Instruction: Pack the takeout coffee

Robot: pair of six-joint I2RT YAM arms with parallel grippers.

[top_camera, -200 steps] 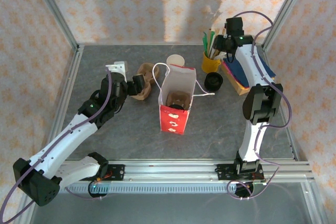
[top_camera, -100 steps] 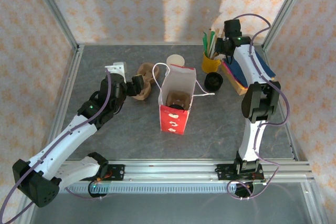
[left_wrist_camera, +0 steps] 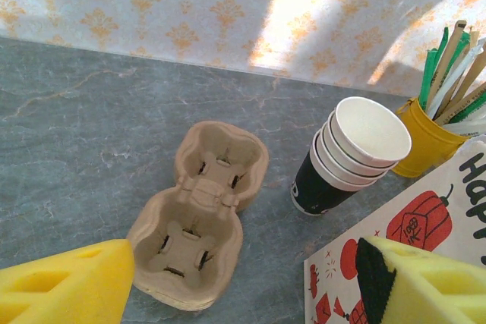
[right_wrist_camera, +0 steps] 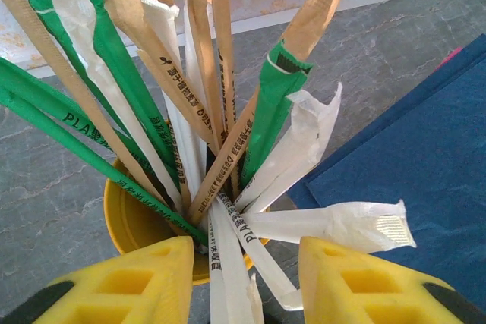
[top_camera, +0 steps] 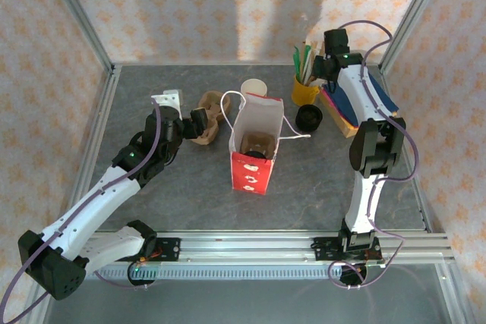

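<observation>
Over the last 1 second the right hand [right_wrist_camera: 241, 282] has edged slightly nearer the yellow mug [top_camera: 305, 93], from just behind it, and now hangs right above the mug's wrapped sticks [right_wrist_camera: 228, 134].

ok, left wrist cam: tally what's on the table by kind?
pulp cup carrier: 1
stack of paper cups: 1
yellow mug of sticks: 1
printed paper bag: 1
Total: 4
</observation>
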